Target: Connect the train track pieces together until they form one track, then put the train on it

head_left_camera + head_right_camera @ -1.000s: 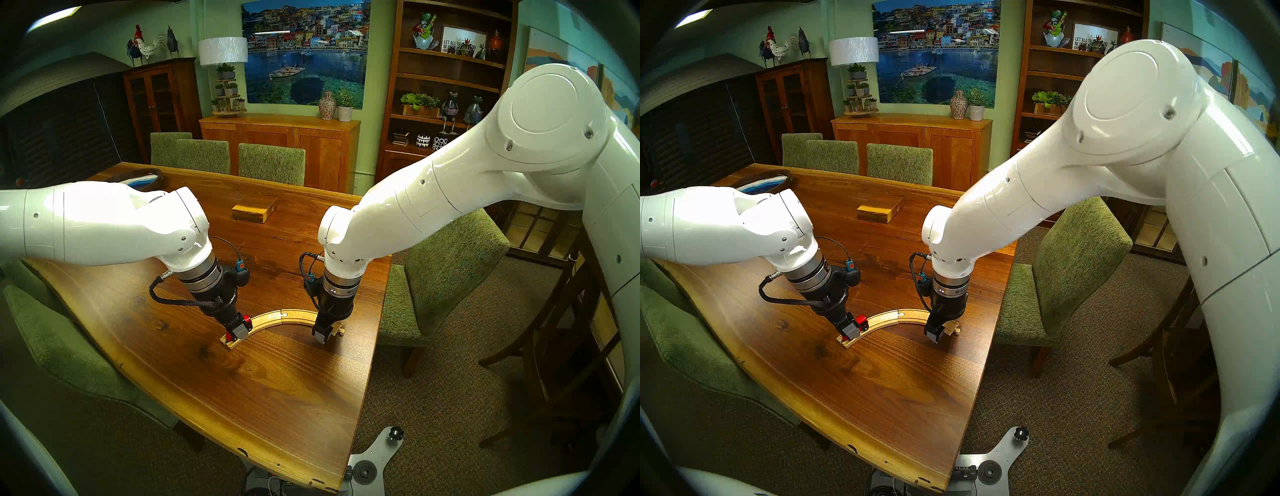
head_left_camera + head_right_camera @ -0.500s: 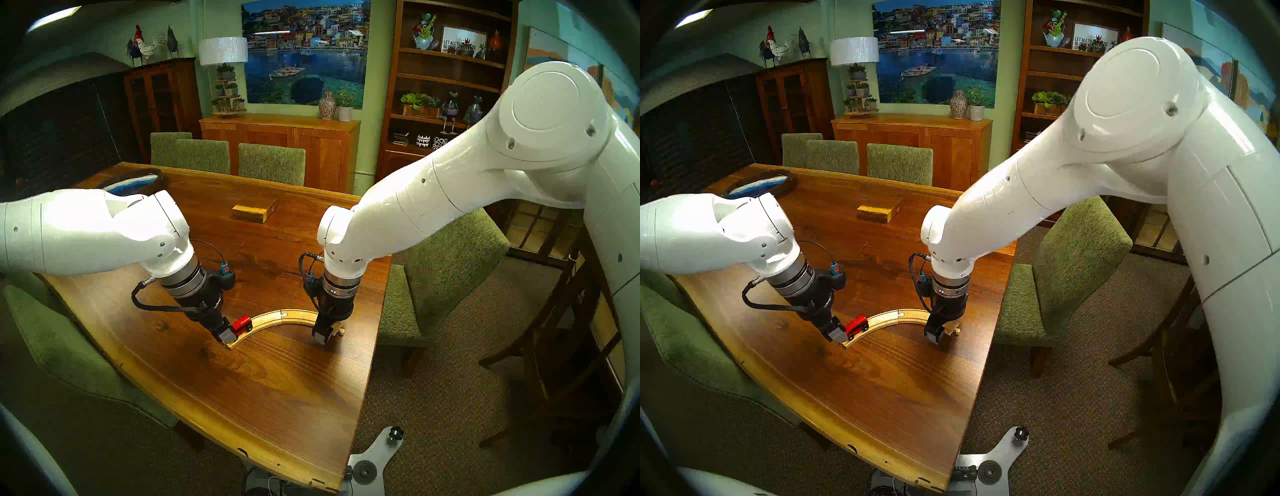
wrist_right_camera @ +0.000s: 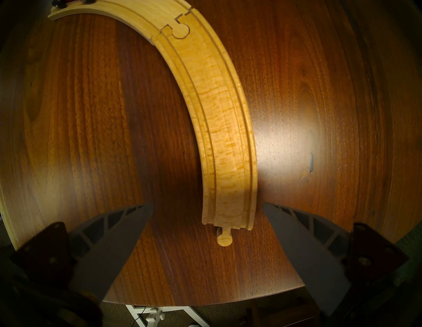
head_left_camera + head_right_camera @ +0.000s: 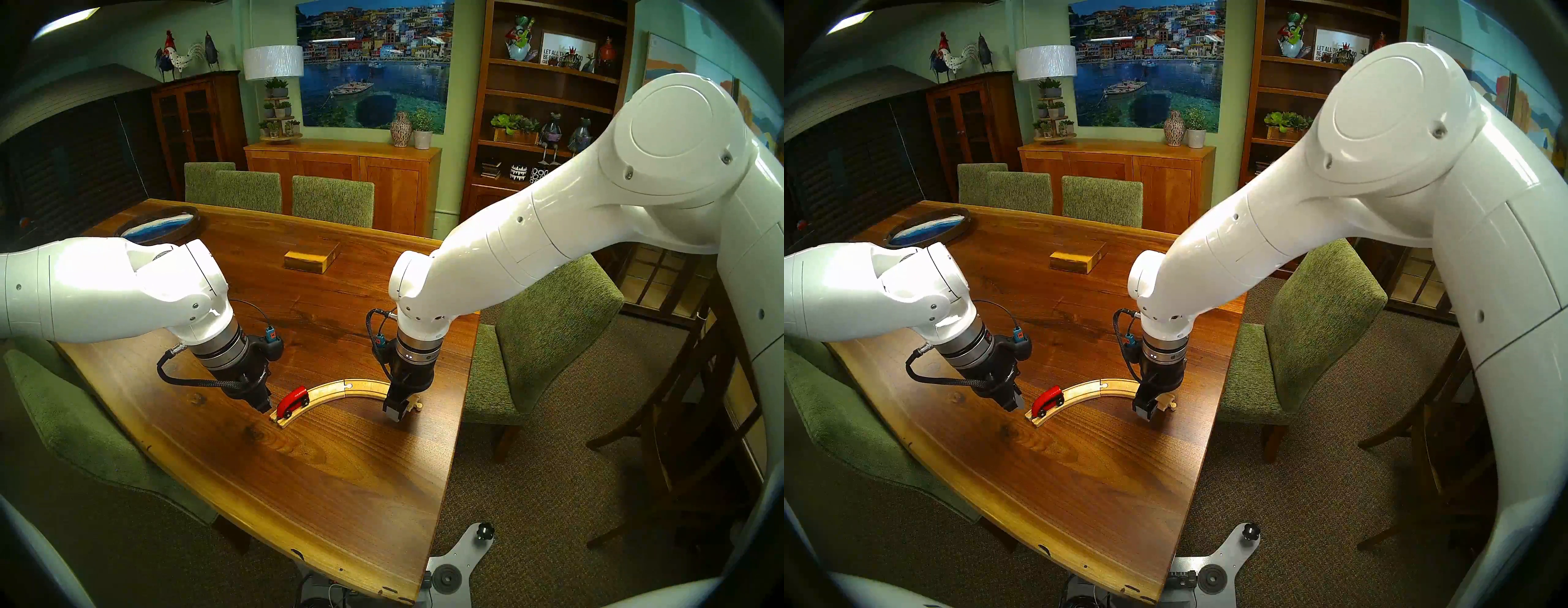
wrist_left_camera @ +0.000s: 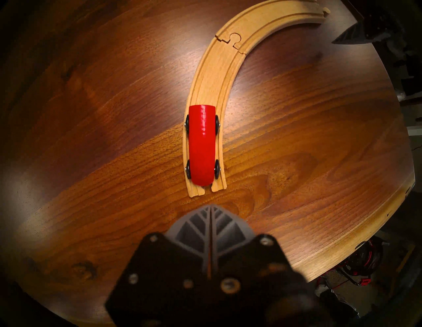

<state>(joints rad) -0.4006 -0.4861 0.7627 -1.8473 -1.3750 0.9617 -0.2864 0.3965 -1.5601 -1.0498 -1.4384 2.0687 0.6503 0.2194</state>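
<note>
The left gripper [image 5: 210, 206] has its fingers pressed together on nothing, and at its 12 o'clock the train [image 5: 202, 146] stands on the track [image 5: 212, 77]. Further away, the right gripper [image 3: 205, 226] stands spread wide around the track's peg end.

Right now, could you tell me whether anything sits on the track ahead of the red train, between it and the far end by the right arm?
Nothing visible does. The train sits in the grooves at one end of the track, and the joined arc beyond it lies bare up to the peg end.
</note>
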